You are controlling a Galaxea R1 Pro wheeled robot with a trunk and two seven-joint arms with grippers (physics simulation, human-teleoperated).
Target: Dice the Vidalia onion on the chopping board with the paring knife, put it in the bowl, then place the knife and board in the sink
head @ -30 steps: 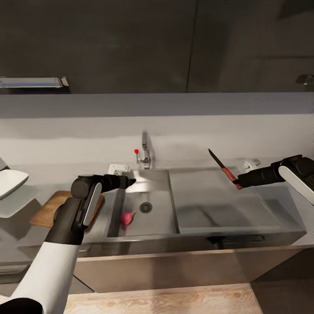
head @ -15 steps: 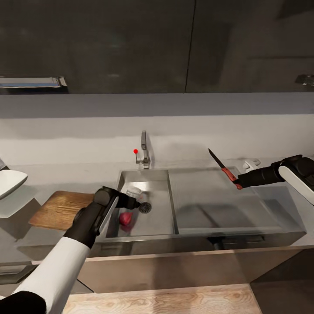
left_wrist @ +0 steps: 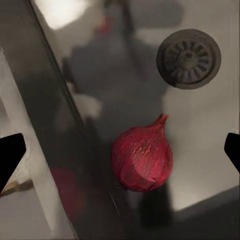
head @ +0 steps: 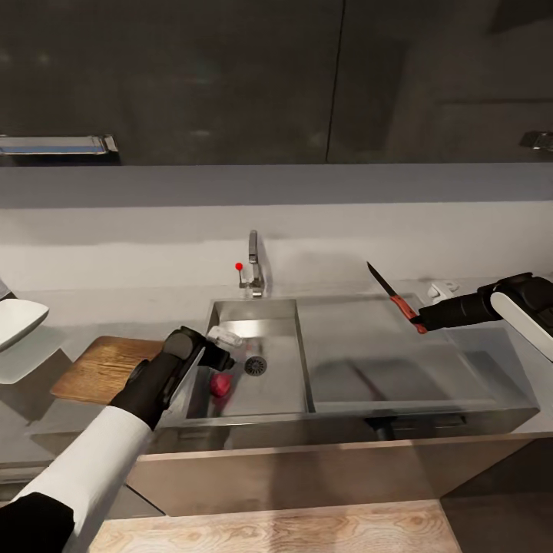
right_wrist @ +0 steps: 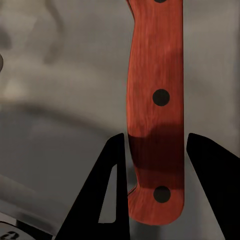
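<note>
White bowl (head: 17, 320) at far left on the grey countertop (head: 115, 307), wooden chopping board (head: 104, 367) just right of it. Left gripper (head: 228, 347) reaches into the sink (head: 286, 307), fingers spread wide, hovering over the red onion (head: 222, 383) on the basin floor near the drain (head: 256, 365). Tap (head: 253, 269) behind. Right gripper (head: 422, 321) is clamped on the knife (head: 395, 298) handle, blade pointing up-left above the draining side.

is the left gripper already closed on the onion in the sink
No, in the left wrist view the left gripper is open, its fingertips standing apart on either side of the Vidalia onion, touching nothing.
</note>
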